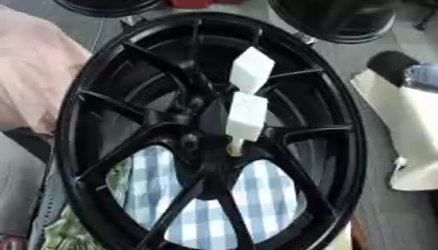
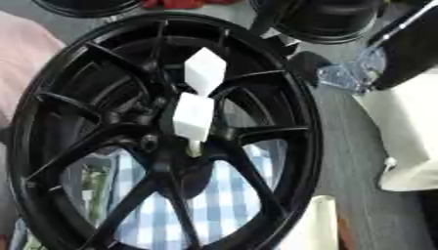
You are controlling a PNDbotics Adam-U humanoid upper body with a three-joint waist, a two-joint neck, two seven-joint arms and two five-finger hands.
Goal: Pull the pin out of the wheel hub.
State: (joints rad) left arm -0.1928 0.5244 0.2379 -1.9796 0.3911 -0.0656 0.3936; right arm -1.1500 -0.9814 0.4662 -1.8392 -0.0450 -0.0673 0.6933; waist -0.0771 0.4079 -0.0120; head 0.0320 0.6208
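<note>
A large black spoked wheel hub stands tilted and fills most of both views. From its centre sticks a white pin, made of two blocky white pieces one above the other, with a thin pale stem set in the hub's middle. A black arm with a silvery joint comes in at the upper right, beside the rim and apart from the pin. A rounded black end lies close to the rim; its shape is unclear. My left hand shows in neither view.
A blue-and-white checked cloth shows through the lower spokes. A white bulky object lies right of the wheel. Two more black wheels sit at the top edge. Pink fabric lies at the left.
</note>
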